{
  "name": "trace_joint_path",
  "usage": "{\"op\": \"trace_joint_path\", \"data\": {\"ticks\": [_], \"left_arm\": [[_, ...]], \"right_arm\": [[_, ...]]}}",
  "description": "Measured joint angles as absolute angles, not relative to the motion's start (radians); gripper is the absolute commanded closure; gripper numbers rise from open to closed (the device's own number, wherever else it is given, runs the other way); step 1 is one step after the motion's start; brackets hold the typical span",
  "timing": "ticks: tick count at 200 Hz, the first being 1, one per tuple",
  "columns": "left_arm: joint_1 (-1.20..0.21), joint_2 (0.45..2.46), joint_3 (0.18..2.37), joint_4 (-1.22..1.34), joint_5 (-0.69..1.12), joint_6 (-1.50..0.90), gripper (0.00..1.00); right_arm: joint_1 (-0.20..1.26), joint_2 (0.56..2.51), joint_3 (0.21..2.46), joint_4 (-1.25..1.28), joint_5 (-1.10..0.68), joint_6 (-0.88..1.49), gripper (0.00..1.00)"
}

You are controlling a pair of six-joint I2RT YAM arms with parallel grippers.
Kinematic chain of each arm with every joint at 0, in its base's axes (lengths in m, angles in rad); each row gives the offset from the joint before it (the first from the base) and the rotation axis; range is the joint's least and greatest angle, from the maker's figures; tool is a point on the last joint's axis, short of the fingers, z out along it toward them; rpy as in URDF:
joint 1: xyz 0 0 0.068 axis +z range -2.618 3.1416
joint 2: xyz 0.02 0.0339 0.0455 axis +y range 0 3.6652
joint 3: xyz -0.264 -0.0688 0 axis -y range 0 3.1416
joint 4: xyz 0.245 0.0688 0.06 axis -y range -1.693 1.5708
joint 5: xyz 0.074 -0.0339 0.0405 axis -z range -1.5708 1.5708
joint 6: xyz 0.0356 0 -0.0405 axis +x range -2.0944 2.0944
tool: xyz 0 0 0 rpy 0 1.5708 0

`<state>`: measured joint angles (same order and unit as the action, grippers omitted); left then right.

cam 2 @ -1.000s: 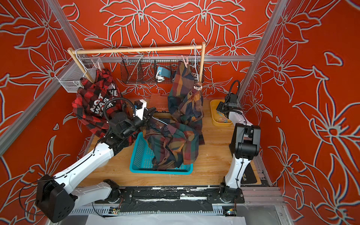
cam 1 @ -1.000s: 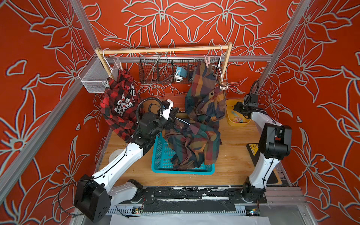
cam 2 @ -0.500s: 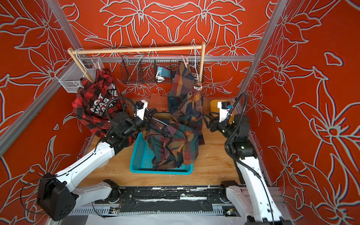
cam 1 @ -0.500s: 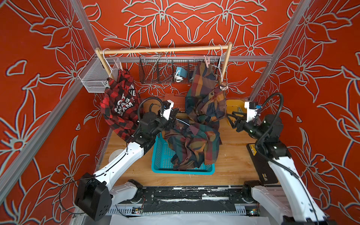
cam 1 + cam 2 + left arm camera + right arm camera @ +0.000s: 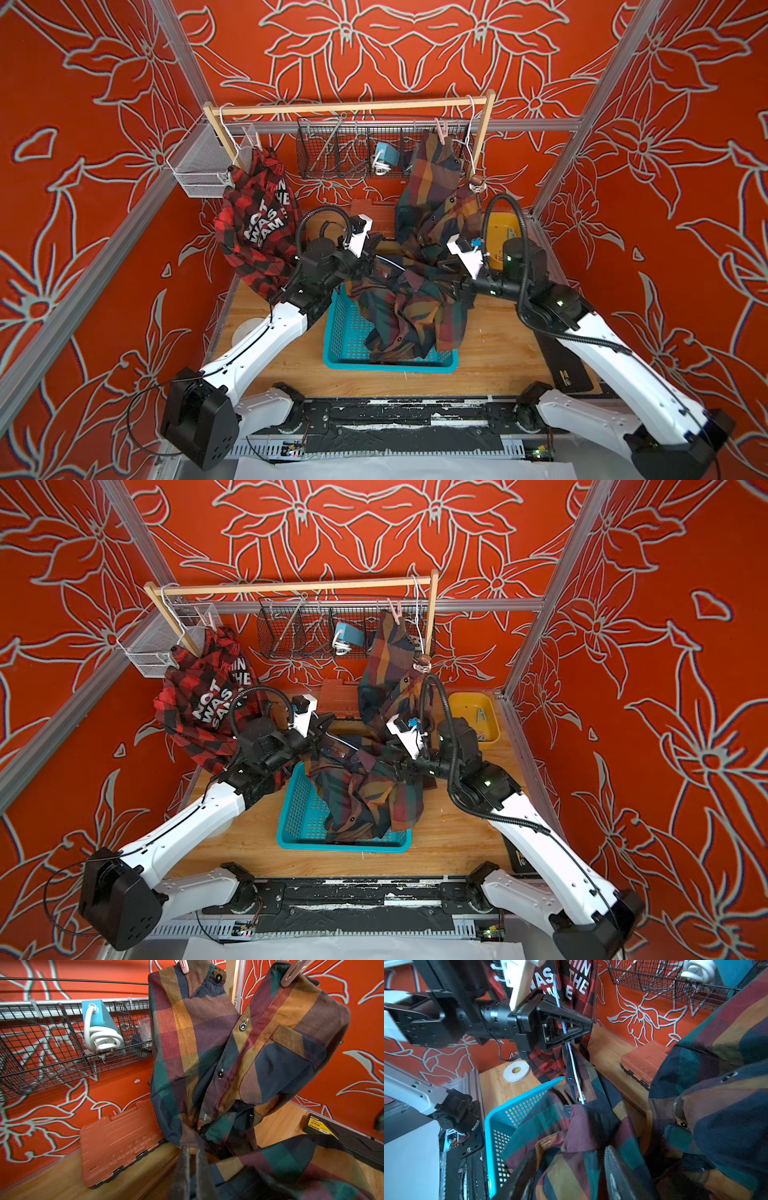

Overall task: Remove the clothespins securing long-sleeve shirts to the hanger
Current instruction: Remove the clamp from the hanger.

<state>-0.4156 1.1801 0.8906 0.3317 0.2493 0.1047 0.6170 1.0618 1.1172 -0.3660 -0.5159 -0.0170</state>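
A red-and-black shirt (image 5: 257, 220) hangs at the left of the wooden rail (image 5: 345, 107). A dark plaid shirt (image 5: 432, 183) hangs at the right, held by a pink clothespin (image 5: 442, 129) and a second one (image 5: 291, 974). Another dark plaid shirt (image 5: 407, 316) droops into the blue basket (image 5: 345, 332). My left gripper (image 5: 372, 243) is shut, and that shirt's white wire hanger (image 5: 574, 1068) runs through its jaws. The right gripper (image 5: 569, 1169) stands open, one finger on each side of the shirt's collar (image 5: 579, 1126).
A black wire basket (image 5: 332, 153) with a blue box is on the back wall. An orange case (image 5: 116, 1142) lies below it. A yellow tray (image 5: 494, 725) holds loose pegs at the back right. A white tape roll (image 5: 516, 1070) and a black case (image 5: 569, 370) sit on the table.
My right arm has swung from the yellow tray at the back right to the plaid shirt over the basket. The left arm has stayed put.
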Motion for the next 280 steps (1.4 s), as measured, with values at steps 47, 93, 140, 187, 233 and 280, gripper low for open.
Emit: {"op": "trace_joint_path", "data": {"ticks": [47,93,140,187,233,280], "left_arm": [[-0.416,1.18,0.898,0.325,0.263,0.105,1.0],[-0.413,1.18,0.901,0.323,0.292,0.101,1.0],[-0.413,1.179,0.901,0.323,0.336,0.089,1.0],[-0.41,1.164,0.906,0.316,0.34,0.094,0.63],[-0.406,1.114,0.949,0.307,0.347,0.09,0.28],[-0.289,1.041,0.95,0.333,0.499,0.038,0.28]], "right_arm": [[0.652,1.255,1.193,-0.329,-0.51,-0.056,0.45],[0.682,1.394,1.243,-0.297,-0.513,-0.065,0.46],[0.714,1.491,1.301,-0.251,-0.524,-0.066,0.91],[0.725,1.499,1.301,-0.233,-0.557,-0.054,1.0],[0.647,1.465,1.29,-0.21,-0.619,0.001,1.0],[0.538,1.34,1.234,-0.16,-0.759,0.055,1.0]]}}
